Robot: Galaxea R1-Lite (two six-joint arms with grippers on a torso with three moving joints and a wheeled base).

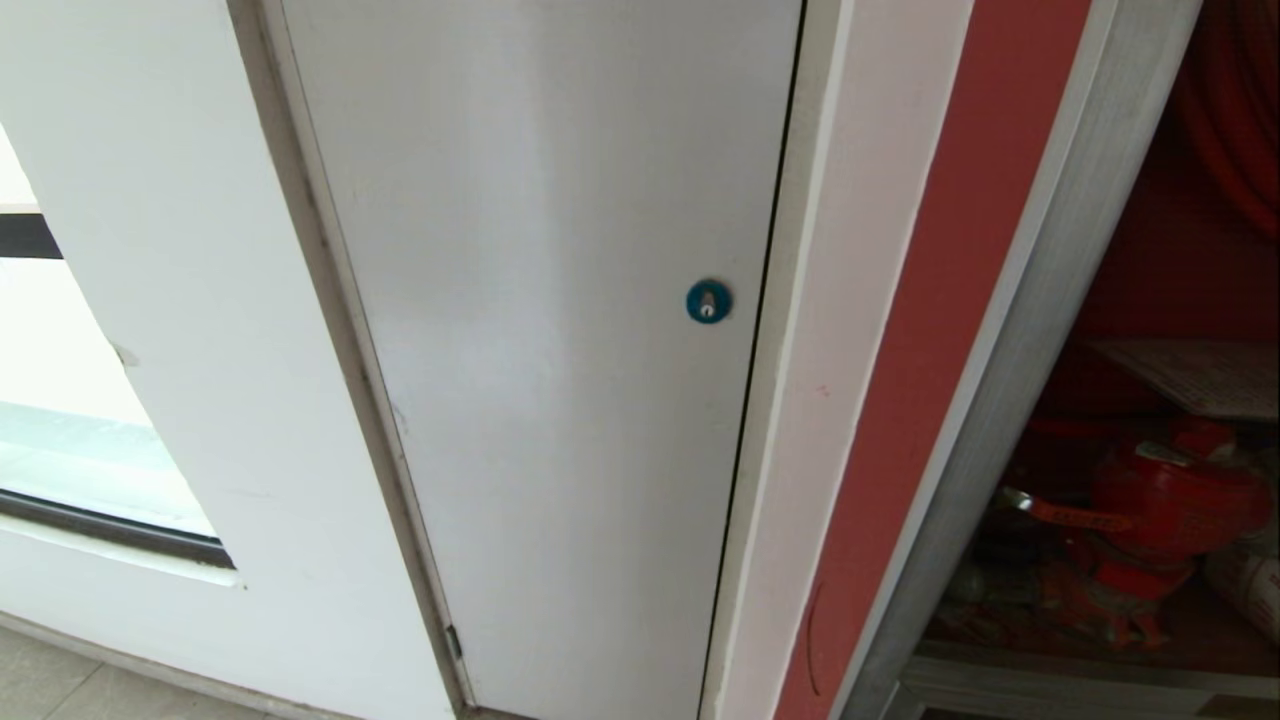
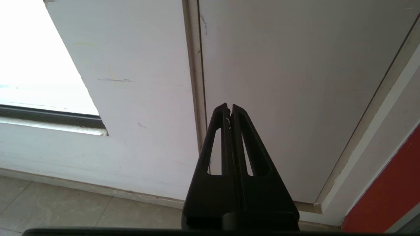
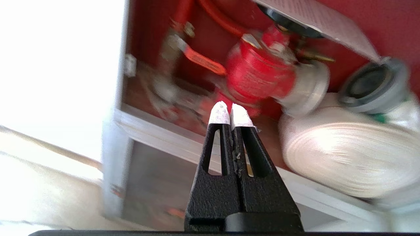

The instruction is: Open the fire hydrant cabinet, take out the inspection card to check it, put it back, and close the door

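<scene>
The tall silver metal-framed fire hydrant cabinet (image 1: 1010,470) with its red interior stands open at the right of the head view, beside a plain grey-white door (image 1: 560,380) with a round blue lock (image 1: 708,301). Inside, the white printed inspection card (image 3: 323,21) lies above a red valve (image 3: 259,73). The right gripper (image 3: 231,113) is fully closed and empty, before the valve. The left gripper (image 2: 229,108), also closed and empty, faces the grey-white door.

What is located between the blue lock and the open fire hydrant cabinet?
In the head view, a white wall strip and a red band separate blue lock from fire hydrant cabinet.
</scene>
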